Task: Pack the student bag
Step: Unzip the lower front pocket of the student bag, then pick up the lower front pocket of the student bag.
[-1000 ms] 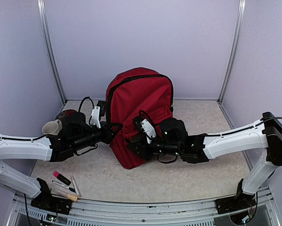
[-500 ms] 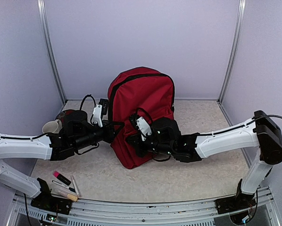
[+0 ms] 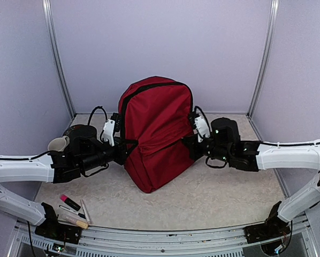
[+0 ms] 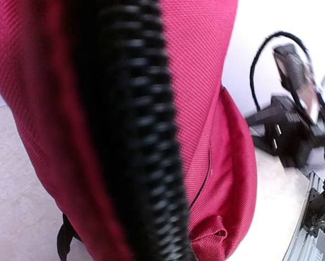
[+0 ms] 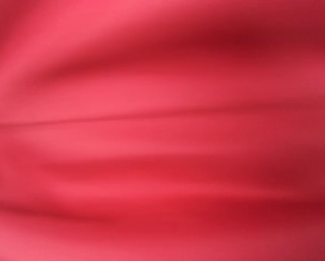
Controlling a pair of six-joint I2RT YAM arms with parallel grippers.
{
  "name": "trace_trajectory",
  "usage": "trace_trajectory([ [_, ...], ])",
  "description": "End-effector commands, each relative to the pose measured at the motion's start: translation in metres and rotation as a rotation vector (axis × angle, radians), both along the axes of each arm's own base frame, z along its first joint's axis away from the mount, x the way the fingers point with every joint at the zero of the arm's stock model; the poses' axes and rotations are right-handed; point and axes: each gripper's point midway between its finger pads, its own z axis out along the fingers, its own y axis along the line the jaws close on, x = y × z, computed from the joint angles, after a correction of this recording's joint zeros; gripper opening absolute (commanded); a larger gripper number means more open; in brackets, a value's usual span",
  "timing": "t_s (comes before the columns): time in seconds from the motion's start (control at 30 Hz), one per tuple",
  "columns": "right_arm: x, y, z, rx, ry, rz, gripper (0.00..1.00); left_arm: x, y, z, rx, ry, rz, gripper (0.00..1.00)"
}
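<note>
Large dark red fabric student bag stands upright near the middle of the speckled table, slightly toward the back, domed top up, black zipper running up its left edge and over the top, bottom corner pointing toward the near edge.

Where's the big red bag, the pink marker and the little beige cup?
student bag (image 3: 159,126): top camera, middle of its red front.
pink marker (image 3: 70,202): top camera, middle of its body.
beige cup (image 3: 58,144): top camera, on its open rim.

High rear view; wrist views tight on student bag
</note>
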Motion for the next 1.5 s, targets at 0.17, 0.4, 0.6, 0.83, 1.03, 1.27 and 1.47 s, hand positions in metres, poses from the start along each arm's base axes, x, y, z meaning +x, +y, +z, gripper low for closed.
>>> trace_trajectory([
  [0.17,0.078,-0.173,-0.03,-0.073,0.161,-0.315,0.0,0.0,0.014,0.039,-0.011,-0.113,0.034,0.0],
  [0.4,0.056,-0.14,0.018,-0.052,0.091,-0.025,0.27,0.001,0.01,0.037,-0.001,-0.119,0.018,0.0],
  [0.6,0.005,-0.113,0.086,-0.001,-0.075,0.291,1.0,0.0,0.008,0.045,0.016,-0.17,-0.004,0.0],
  [0.83,-0.039,-0.074,0.111,0.077,-0.23,0.535,0.78,-0.001,0.005,0.054,0.027,-0.216,-0.02,0.0],
  [1.03,-0.059,-0.029,0.065,-0.208,-0.315,0.673,0.83,0.002,0.005,0.061,0.029,-0.24,-0.011,0.0],
  [1.27,-0.033,-0.02,0.022,-0.398,-0.323,0.692,0.79,0.005,0.003,0.068,0.033,-0.252,-0.003,0.0],
  [1.47,-0.007,-0.015,0.02,-0.473,-0.393,0.638,0.81,0.005,0.0,0.064,0.045,-0.249,-0.012,0.0],
])
